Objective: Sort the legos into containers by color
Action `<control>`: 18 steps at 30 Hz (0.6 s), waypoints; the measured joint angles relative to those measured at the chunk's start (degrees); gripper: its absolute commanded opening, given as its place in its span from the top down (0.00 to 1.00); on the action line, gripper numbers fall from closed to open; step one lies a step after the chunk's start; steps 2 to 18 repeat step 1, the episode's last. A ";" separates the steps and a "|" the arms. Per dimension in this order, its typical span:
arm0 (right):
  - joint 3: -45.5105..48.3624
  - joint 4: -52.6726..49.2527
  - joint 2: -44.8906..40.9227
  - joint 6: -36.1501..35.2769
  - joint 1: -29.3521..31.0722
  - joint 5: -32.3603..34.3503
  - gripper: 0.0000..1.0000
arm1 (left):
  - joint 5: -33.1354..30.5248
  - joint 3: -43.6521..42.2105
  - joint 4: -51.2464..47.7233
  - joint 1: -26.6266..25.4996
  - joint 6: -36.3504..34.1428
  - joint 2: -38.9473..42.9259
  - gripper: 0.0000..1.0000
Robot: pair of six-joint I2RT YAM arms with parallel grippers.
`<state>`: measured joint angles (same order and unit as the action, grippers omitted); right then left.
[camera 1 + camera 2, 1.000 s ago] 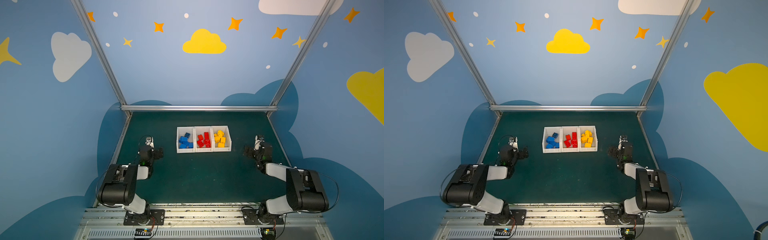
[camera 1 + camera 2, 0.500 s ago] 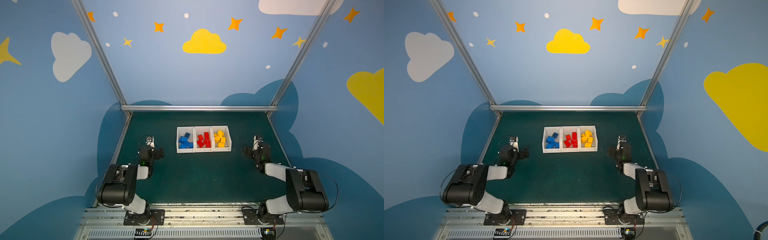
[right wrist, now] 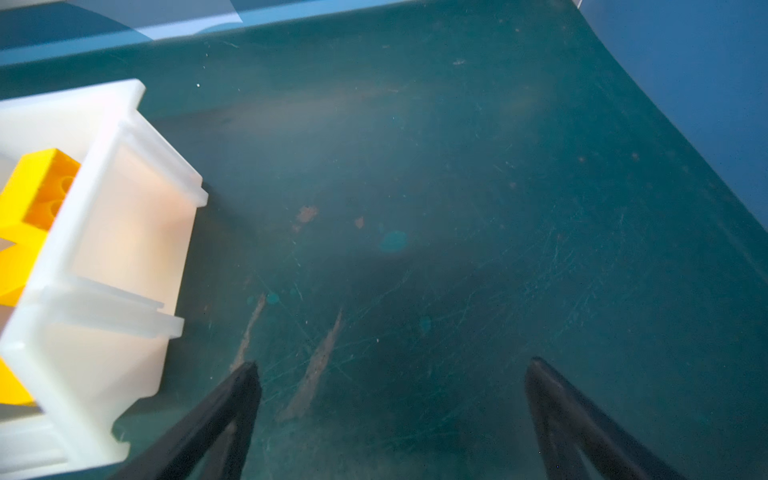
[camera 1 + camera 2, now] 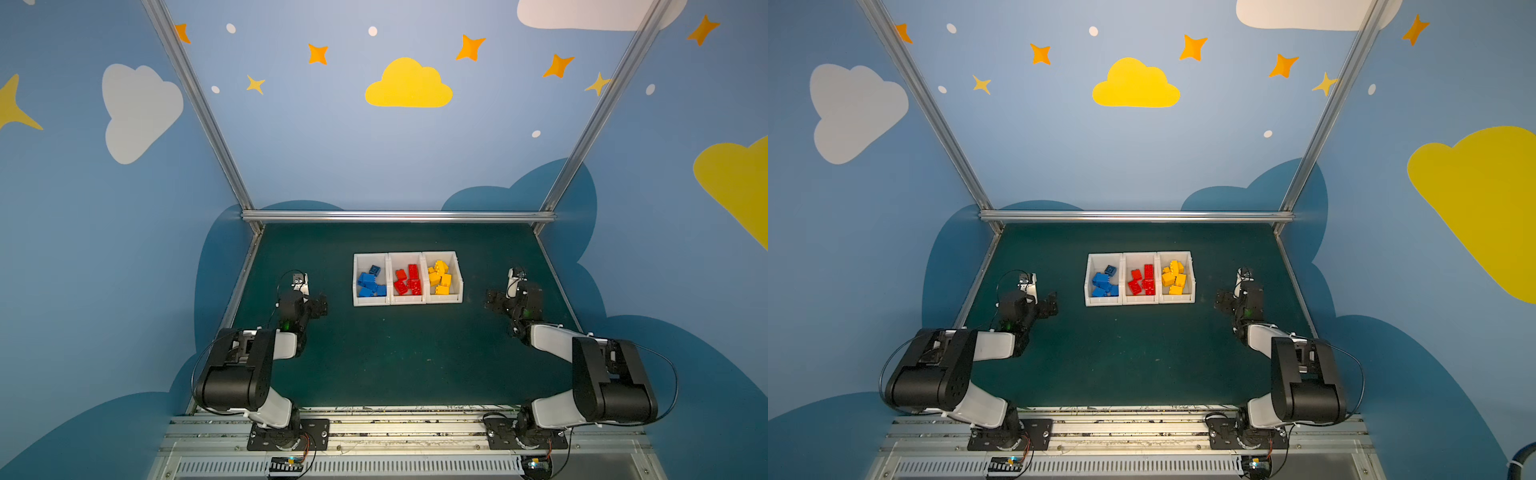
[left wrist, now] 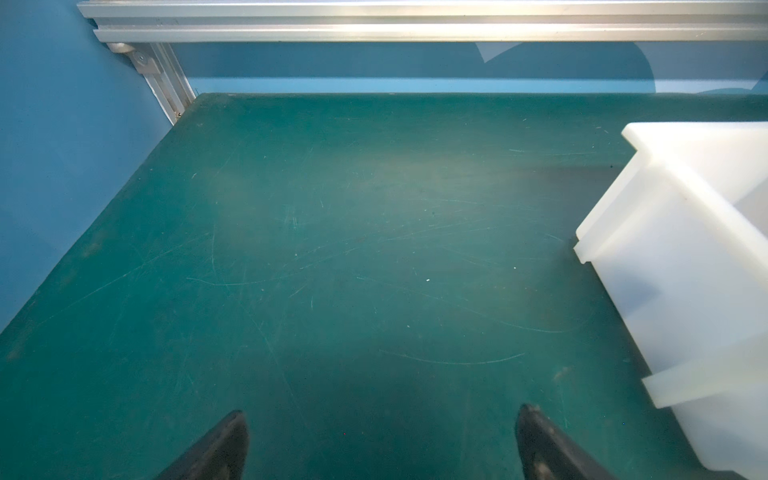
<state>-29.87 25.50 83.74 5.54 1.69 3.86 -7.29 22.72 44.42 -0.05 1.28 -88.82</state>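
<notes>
Three white containers stand side by side at mid-table in both top views. The left one [image 4: 356,286] holds blue legos [image 4: 370,283], the middle one [image 4: 407,255] red legos [image 4: 409,281], and the right one [image 4: 459,282] yellow legos [image 4: 439,277]. No loose lego shows on the mat. My left gripper [image 4: 321,305] is low over the mat, left of the blue container, open and empty [image 5: 382,415]. My right gripper [image 4: 491,301] is right of the yellow container [image 3: 116,232], also open and empty [image 3: 392,365]. A yellow lego [image 3: 41,187] peeks over that container's wall.
The dark green mat [image 4: 395,357] is bounded by blue walls and aluminium rails [image 4: 399,216] at the back and sides. Both arm bases sit on the front rail [image 4: 374,428]. In the left wrist view the blue container's outer wall [image 5: 673,257] is close by.
The right gripper has edged very slightly towards the containers. The left arm and the legos look unchanged.
</notes>
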 measured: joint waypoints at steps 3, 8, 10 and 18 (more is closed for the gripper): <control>0.00 -0.02 0.00 0.00 0.00 0.00 0.01 | 0.00 0.00 0.00 0.00 0.00 0.00 0.00; 0.00 -0.02 0.00 0.00 0.00 0.00 0.01 | 0.00 0.00 0.00 0.00 0.00 0.00 0.00; 0.00 -0.02 0.00 0.00 0.00 0.00 0.01 | 0.00 0.00 0.00 0.00 0.00 0.00 0.00; 0.00 -0.02 0.00 0.00 0.00 0.00 0.01 | 0.00 0.00 0.00 0.00 0.00 0.00 0.00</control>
